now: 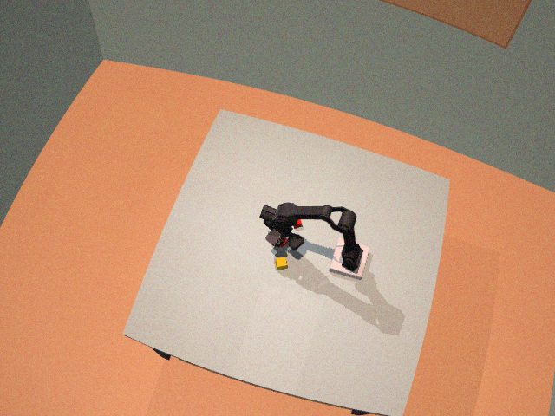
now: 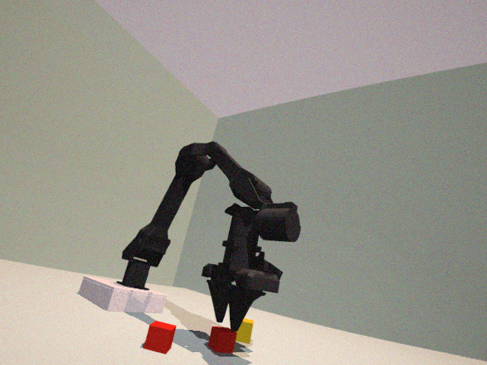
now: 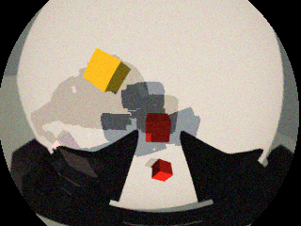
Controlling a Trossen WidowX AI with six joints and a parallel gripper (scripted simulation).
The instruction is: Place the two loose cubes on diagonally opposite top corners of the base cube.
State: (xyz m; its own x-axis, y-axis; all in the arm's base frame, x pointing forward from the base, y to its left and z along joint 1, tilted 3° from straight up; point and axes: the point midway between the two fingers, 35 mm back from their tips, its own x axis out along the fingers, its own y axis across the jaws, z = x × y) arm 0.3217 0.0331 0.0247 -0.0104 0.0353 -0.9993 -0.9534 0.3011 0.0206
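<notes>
The yellow base cube (image 1: 281, 263) (image 2: 245, 331) (image 3: 102, 70) sits on the table, partly behind a finger in the exterior view. One loose red cube (image 1: 283, 242) (image 2: 222, 339) (image 3: 158, 127) lies close to it, in the gripper's shadow. The other red cube (image 1: 297, 223) (image 2: 160, 337) (image 3: 162, 169) lies farther off, partly covered by the arm in the top view. My gripper (image 2: 227, 325) (image 3: 159, 134) is open and empty, pointing down just above the nearer red cube. In the wrist view that cube shows between and slightly beyond the fingertips. Nothing rests on the yellow cube.
The arm stands on a pale pink base block (image 1: 336, 269) (image 2: 94, 292) on the light table (image 1: 215, 290). The arm passes above the farther red cube in the top view. The yellow cube stands close beside the gripper. The arm's shadows fall across the table.
</notes>
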